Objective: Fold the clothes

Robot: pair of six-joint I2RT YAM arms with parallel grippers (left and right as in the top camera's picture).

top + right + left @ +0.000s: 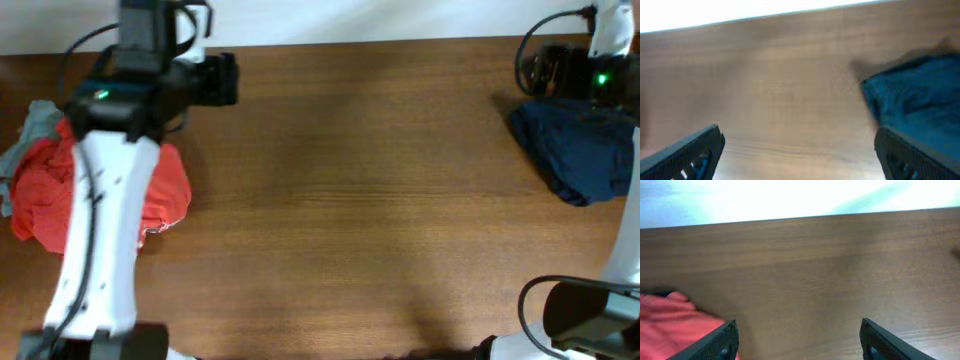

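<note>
Red clothes [170, 195] sit bunched at the left edge of the table [350, 200], navy clothes [580, 150] are heaped at the far right, and neither looks folded. Left gripper [797, 335] and right gripper [797, 137] both have jaws spread wide, holding nothing. Basically all the folding's left.

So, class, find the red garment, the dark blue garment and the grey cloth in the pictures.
red garment [166, 190], overhead view, its uncovered part nearer the table centre.
dark blue garment [585, 150], overhead view, middle of the heap.
grey cloth [35, 118], overhead view, its visible upper part.
</note>
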